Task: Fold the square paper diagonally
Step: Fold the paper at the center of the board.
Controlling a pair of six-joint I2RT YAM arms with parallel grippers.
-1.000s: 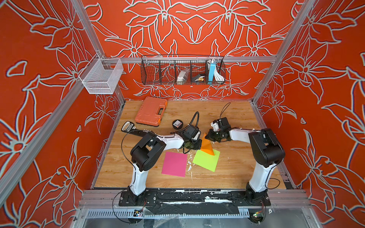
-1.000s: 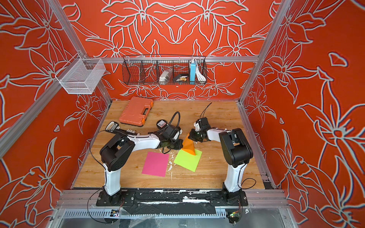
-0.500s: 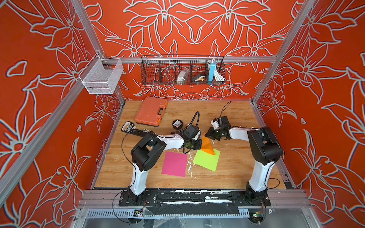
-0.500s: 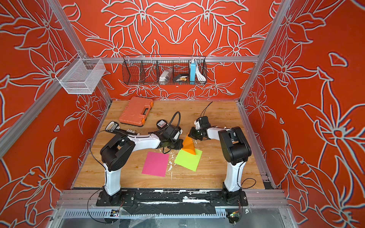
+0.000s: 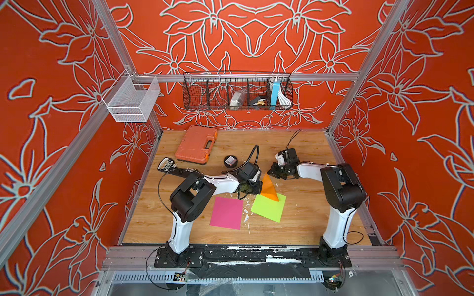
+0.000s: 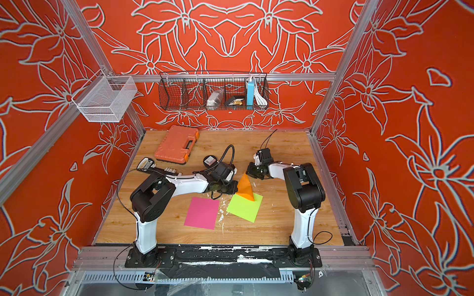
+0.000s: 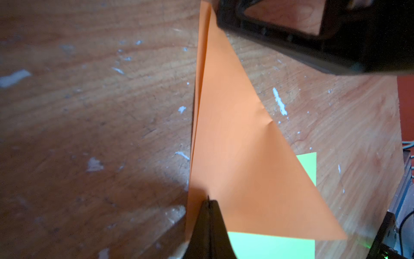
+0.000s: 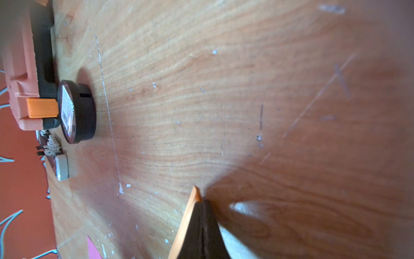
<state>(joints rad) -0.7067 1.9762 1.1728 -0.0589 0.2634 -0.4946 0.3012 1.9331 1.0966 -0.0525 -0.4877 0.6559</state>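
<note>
orange paper [image 5: 269,188]: this is the sheet of the task. It has the shape of a triangle with two layers and sits near the middle of the desk [image 5: 302,225], between the two pincers.
layers: in the left wrist view the two layers stand slightly apart along one long edge, and a small wrinkle shows on the other long edge.
wide end: the broad end of the triangle lies over the far corner of the green paper [image 5: 269,211].
left pincer [image 7: 208,201]: the jaws are pressed together. The tips rest on the face of the orange paper near its broad end, and they seem to press on it, not to pinch it.
right pincer [image 8: 202,201]: the jaws are pressed together too, at the narrow far tip of the triangle. An orange edge runs along the outer side of one finger. Whether the tip is pinched, I cannot tell.
pink paper [image 5: 227,212]: it lies flat on the desk, just beside the green paper and apart from the orange paper.
orange case [image 5: 196,144]: it is closed and lies at the far left part of the desk.
black round box [image 5: 230,161]: it lies near the case, on the far side of the left arm.
black wire basket [image 5: 237,91]: it hangs on the back wall with small things inside.
white mesh basket [image 5: 132,98]: it hangs on the left rail.
</note>
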